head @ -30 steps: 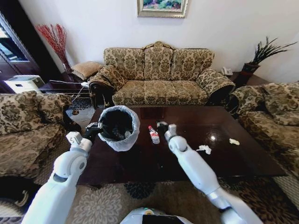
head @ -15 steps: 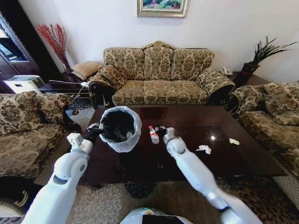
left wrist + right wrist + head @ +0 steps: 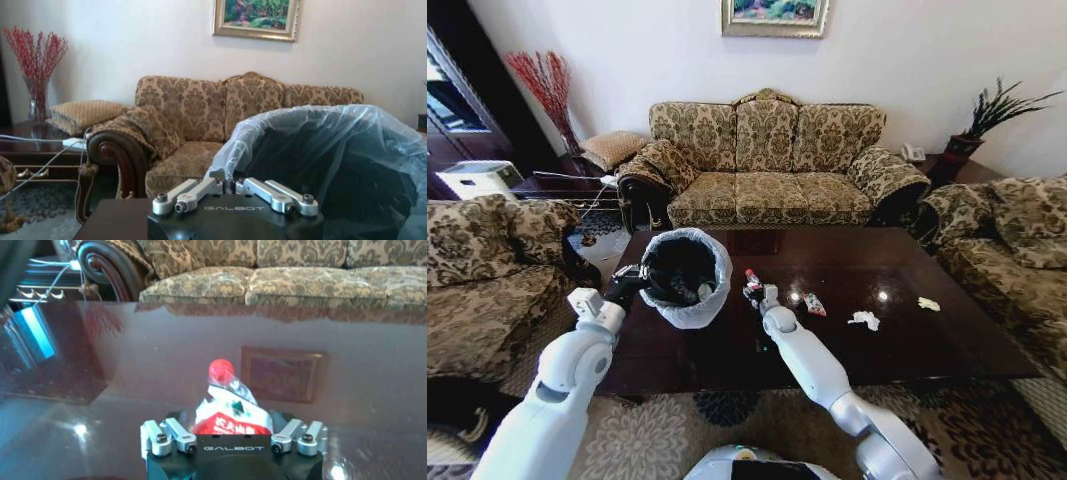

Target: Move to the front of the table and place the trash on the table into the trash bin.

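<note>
The long dark glossy reddish-brown wooden table (image 3: 897,330) runs across the middle of the head view, its right half largely bare, with open carpet along its near edge. The small round black trash bin with a white bag liner (image 3: 685,272) sits left of centre, and the left end effector (image 3: 632,282) is clamped on the left side of the rim; the left wrist view shows the liner (image 3: 320,150) just beyond its closed fingers. Just right of the bin, the right end effector (image 3: 753,290) is open around the crushed clear plastic bottle with red cap and red label (image 3: 229,405), tilted between the fingers. A colourful wrapper (image 3: 814,304) lies uncovered on the table since the right arm swung left toward the bin. Two crumpled white paper wads (image 3: 864,320) (image 3: 928,303) lie further right, well apart from the bin.
</note>
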Controlling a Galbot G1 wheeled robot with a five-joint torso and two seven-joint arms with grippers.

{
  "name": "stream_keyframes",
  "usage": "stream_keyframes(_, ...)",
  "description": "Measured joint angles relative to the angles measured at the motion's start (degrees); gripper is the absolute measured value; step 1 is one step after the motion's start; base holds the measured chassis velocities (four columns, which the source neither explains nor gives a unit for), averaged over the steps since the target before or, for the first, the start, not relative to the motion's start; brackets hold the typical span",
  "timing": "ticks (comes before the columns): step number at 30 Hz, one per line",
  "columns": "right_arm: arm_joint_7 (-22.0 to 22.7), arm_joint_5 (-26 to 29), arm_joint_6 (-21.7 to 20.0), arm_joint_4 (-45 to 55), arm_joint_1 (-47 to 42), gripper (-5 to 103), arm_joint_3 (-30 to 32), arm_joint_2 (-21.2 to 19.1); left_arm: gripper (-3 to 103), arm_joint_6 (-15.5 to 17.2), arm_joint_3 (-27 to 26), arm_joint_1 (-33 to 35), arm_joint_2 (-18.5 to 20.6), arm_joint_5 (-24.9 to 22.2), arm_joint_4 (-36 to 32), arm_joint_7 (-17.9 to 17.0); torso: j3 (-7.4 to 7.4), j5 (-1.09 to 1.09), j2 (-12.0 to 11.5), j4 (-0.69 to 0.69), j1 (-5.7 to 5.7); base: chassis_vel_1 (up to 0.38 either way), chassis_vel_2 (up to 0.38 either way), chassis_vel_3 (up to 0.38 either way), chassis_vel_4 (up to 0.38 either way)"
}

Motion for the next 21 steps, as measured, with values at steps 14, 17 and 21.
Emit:
stream_keyframes(14,-3.7,1.6,0.7,-4.6,0.9,91,1.1,1.1,3,-0.1,0.2,-0.1,-0.6,0.4,0.6,0.0,-0.03,0.01,0.0,-0.01,-0.02,0.000,0.000,0.000,0.000)
stream_keyframes(17,-4.1,1.8,0.8,-4.8,0.8,79,1.2,1.1,3,-0.1,0.2,0.0,-0.9,0.6,0.6,-0.1,-0.02,0.01,0.0,0.00,-0.02,0.000,0.000,0.000,0.000)
stream_keyframes(21,-4.2,2.2,0.8,-4.6,0.5,72,1.2,0.9,3,-0.1,0.2,0.1,-1.2,0.8,0.4,-0.1,-0.02,0.02,0.0,0.03,-0.02,0.000,0.000,0.000,0.000)
